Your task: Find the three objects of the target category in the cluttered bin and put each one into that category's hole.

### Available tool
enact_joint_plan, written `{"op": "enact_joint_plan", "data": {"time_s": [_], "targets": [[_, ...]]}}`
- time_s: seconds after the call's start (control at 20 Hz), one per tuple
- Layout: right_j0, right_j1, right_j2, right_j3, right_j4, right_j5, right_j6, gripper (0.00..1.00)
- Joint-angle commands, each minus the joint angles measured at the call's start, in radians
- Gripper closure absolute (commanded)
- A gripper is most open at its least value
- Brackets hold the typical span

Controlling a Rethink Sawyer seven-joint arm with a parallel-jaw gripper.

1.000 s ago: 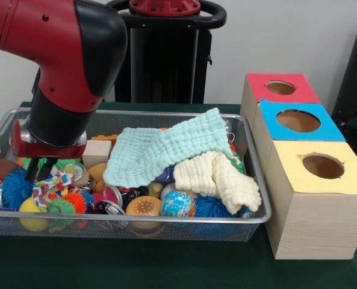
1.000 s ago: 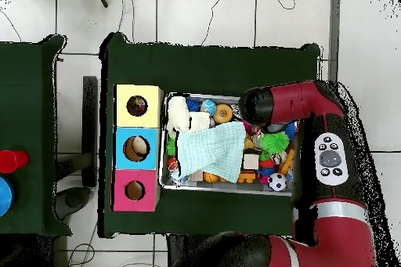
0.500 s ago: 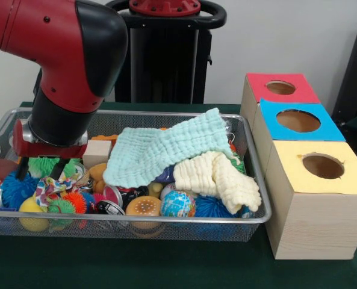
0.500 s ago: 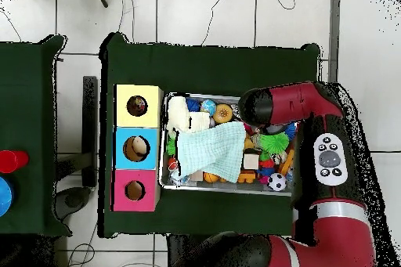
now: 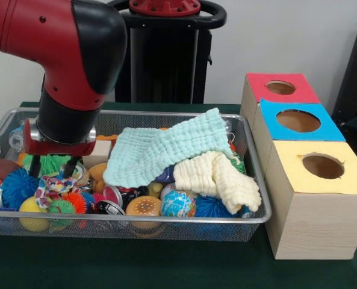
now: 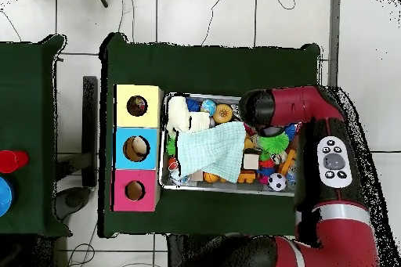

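My gripper (image 5: 52, 168) hangs over the left end of the wire bin (image 5: 250, 218), its two dark fingers spread open with nothing between them. Just below the tips lies a small multicoloured patterned cloth (image 5: 55, 184) among spiky balls: blue (image 5: 15, 186), orange (image 5: 76, 201) and green (image 5: 47, 162). A mint cloth (image 5: 166, 147) and a cream cloth (image 5: 217, 174) cover the bin's middle and right. In the overhead view the red arm (image 6: 274, 107) hides the gripper. Three boxes with round holes stand beside the bin: red (image 5: 280, 87), blue (image 5: 297, 120) and yellow (image 5: 322, 165).
A globe ball (image 5: 178, 203), a doughnut-like toy (image 5: 143, 206), a yellow ball (image 5: 34, 211) and a wooden block (image 5: 97, 150) also lie in the bin. From above, a soccer ball (image 6: 276, 182) sits at the bin's near corner by the arm.
The gripper has opened, risen slightly and shifted right in the front view. The patterned cloth that stood between the fingers now lies lower on the toys.
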Motion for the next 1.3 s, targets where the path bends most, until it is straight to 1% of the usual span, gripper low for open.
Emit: {"op": "enact_joint_plan", "data": {"time_s": [0.05, 0.2, 0.3, 0.5, 0.55, 0.7, 0.85, 1.05, 1.2, 1.3], "targets": [[-0.058, -0.026, 0.130, 0.137, 0.139, 0.116, -0.178, 0.00], [-0.077, -0.024, 0.152, 0.148, 0.175, 0.091, -0.181, 0.00], [-0.087, -0.018, 0.164, 0.147, 0.176, 0.049, -0.189, 0.00], [-0.090, -0.003, 0.167, 0.115, 0.116, -0.039, -0.219, 0.00], [-0.101, 0.001, 0.179, 0.122, 0.113, -0.074, -0.216, 0.00], [-0.108, 0.014, 0.192, 0.115, 0.096, -0.117, -0.210, 0.00], [-0.090, 0.004, 0.162, 0.104, 0.029, -0.179, -0.194, 0.00], [-0.077, 0.014, 0.144, 0.078, -0.021, -0.243, -0.179, 0.00], [-0.050, 0.008, 0.105, 0.062, -0.068, -0.260, -0.148, 0.00], [-0.031, 0.005, 0.077, 0.049, -0.102, -0.253, -0.138, 0.00]]}}
